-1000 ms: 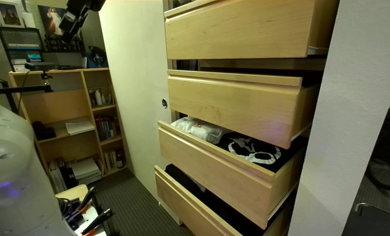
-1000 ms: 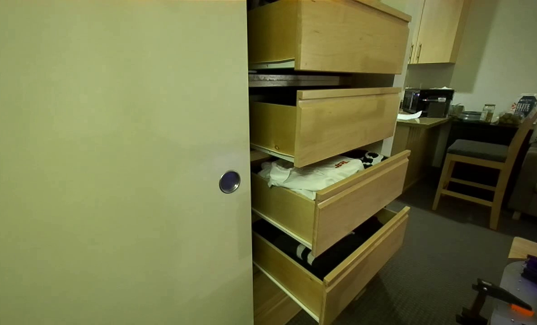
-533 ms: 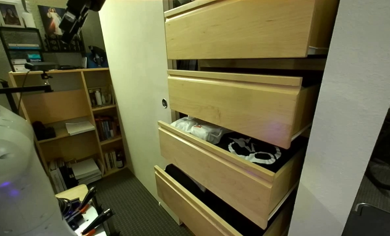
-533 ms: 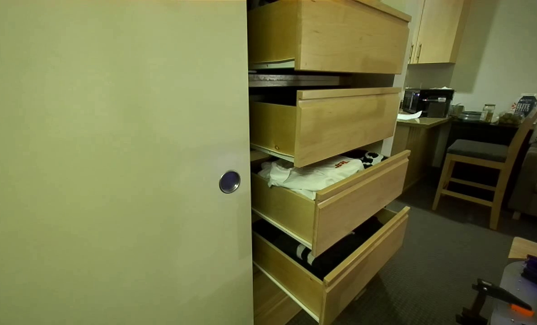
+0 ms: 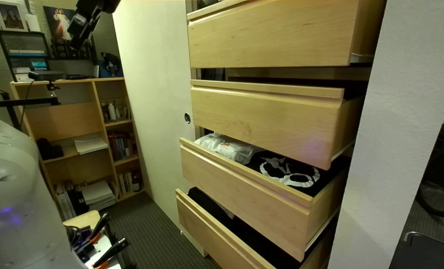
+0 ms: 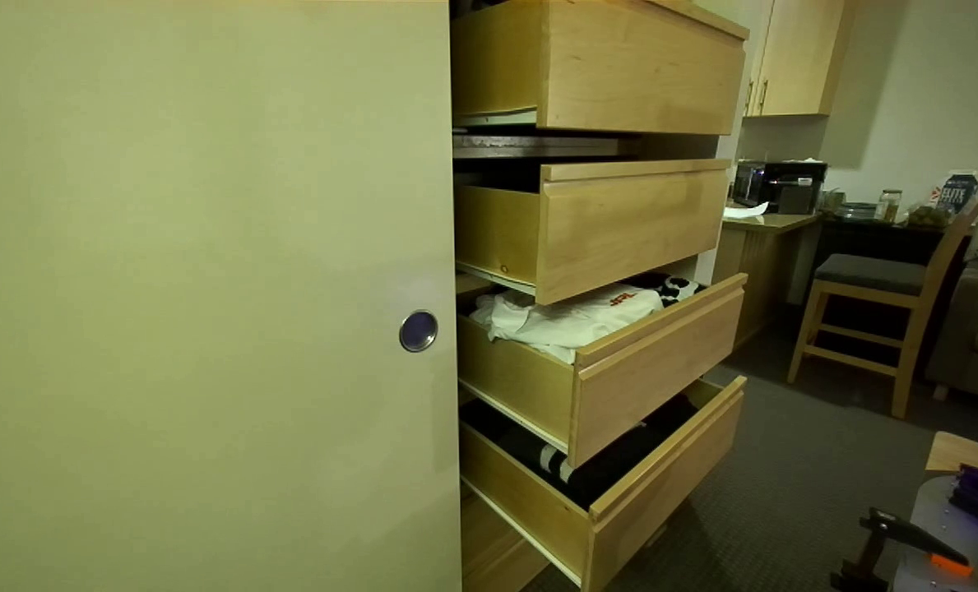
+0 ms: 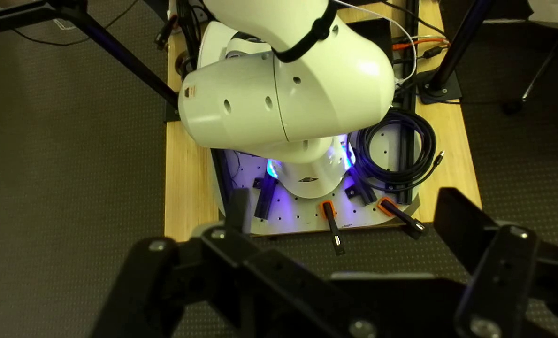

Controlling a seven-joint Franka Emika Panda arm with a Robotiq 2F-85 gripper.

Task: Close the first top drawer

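The first top drawer (image 5: pixel 274 39) has a plain pale wood front and stands pulled out at the top of the stack. Both exterior views show it; its side wall (image 6: pixel 498 62) is exposed, while its upper edge is partly cut off by the picture. My gripper (image 5: pixel 77 42) hangs high at the upper left in an exterior view, well apart from the drawers. Looking back at the arm base, the wrist view has the gripper (image 7: pixel 347 202) with its fingers wide apart and nothing between them, so it is open. No drawer shows in the wrist view.
Below, the second drawer (image 5: pixel 264 123), third drawer (image 5: pixel 244 196) with clothes and bottom drawer (image 5: pixel 222 231) also stick out. A white sliding panel (image 6: pixel 209 288) and a white wall (image 5: pixel 401 123) flank the stack. Clamps (image 7: pixel 333 230) jut from the base table; a bookshelf (image 5: pixel 67 121) stands behind.
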